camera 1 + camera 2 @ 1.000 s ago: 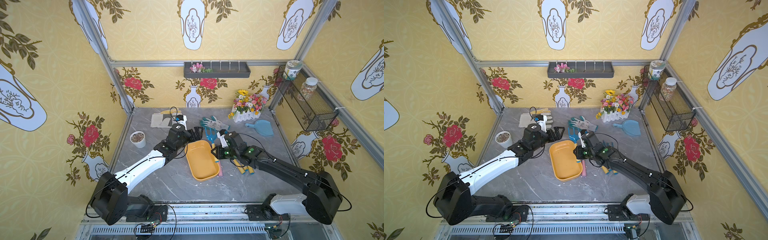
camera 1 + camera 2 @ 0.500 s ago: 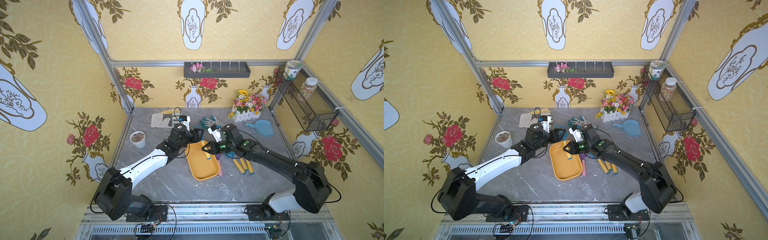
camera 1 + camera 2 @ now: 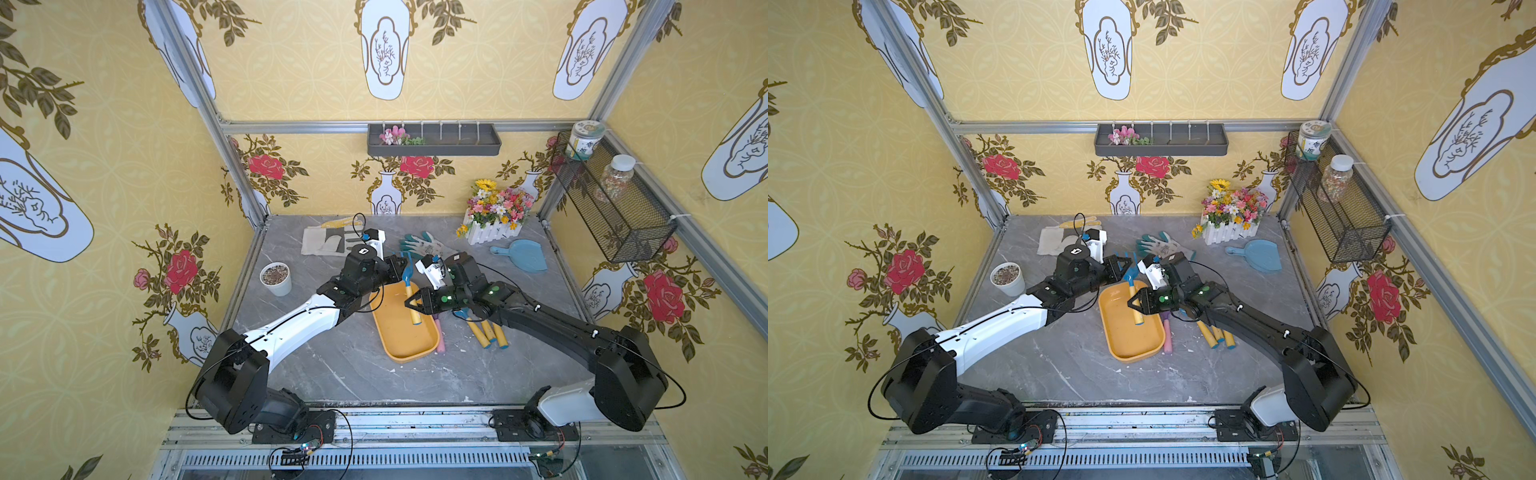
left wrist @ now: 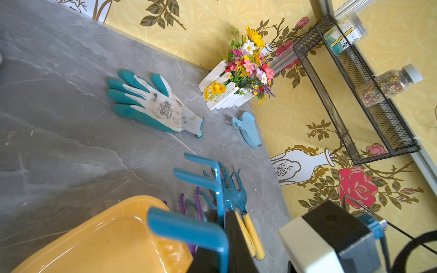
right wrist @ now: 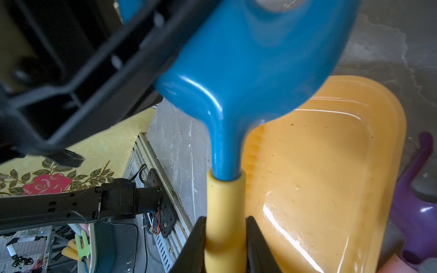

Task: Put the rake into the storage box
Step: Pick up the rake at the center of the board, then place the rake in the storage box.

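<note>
Evidently held from two sides at once: left arm [image 3: 299, 328] and right arm [image 3: 552, 320] meeting above the far end of the storage box [image 3: 401, 338], joined through one stiff tool. Risk of pulling against each other with any small disagreement in direction, then strain, or a sudden slip out of one grip. Safer to release one side before moving far.

Shallow and probably light, lying free on the table [image 3: 332, 370], so easy to push sideways or to tip by pressing on the rim. Just beside it, under the right arm, a row of other tools [image 3: 486, 332], easy to disturb with a low elbow.

Next the rake [image 3: 415, 316]: held above the box, yellow handle over the inside, blue head over the far rim or a little beyond. Cannot tell about contact of the handle end with the bottom. Nearly as long as the box, so possible to land with the head resting on the rim.

On the yellow handle, right gripper [image 5: 225, 248] clamped, jaws on both sides. At the blue head, left gripper [image 3: 401, 268] closed, seemingly pinching it; smooth plastic, so perhaps a weak hold. Last, the bent tines [image 4: 196, 180]: likely to hook on the rim during lowering.
</note>
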Action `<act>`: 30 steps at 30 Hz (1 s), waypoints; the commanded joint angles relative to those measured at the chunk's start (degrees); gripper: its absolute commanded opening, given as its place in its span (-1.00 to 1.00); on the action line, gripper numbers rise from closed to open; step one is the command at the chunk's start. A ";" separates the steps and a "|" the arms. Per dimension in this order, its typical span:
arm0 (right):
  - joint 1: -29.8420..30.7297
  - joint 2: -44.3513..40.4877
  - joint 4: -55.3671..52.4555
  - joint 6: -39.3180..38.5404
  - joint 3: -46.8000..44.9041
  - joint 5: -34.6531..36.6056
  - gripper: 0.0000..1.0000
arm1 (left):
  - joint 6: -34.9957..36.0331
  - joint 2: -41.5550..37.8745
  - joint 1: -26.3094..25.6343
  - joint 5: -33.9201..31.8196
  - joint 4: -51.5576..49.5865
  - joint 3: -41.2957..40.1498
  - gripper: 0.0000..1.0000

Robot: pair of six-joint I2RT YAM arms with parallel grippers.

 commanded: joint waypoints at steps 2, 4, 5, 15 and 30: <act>-0.18 -0.68 -1.44 1.20 0.28 3.93 -0.28 | 1.59 -1.25 -0.87 -3.65 -5.62 -3.96 -1.00; -0.23 -1.38 -2.17 1.80 -0.13 6.37 0.11 | 0.04 -1.63 -1.65 -4.88 -5.79 -5.42 -1.00; -0.23 -1.97 -2.12 1.95 -0.60 7.60 0.19 | -0.95 -1.74 -2.13 -5.62 -6.07 -5.95 -1.00; -0.16 -5.61 -2.62 4.55 -4.94 13.19 0.22 | -2.84 2.32 -5.48 -10.00 -12.22 -2.75 -1.00; 0.12 -7.82 -6.49 4.85 -5.94 19.78 0.23 | -5.34 11.64 -6.19 -11.80 -22.32 3.32 -1.00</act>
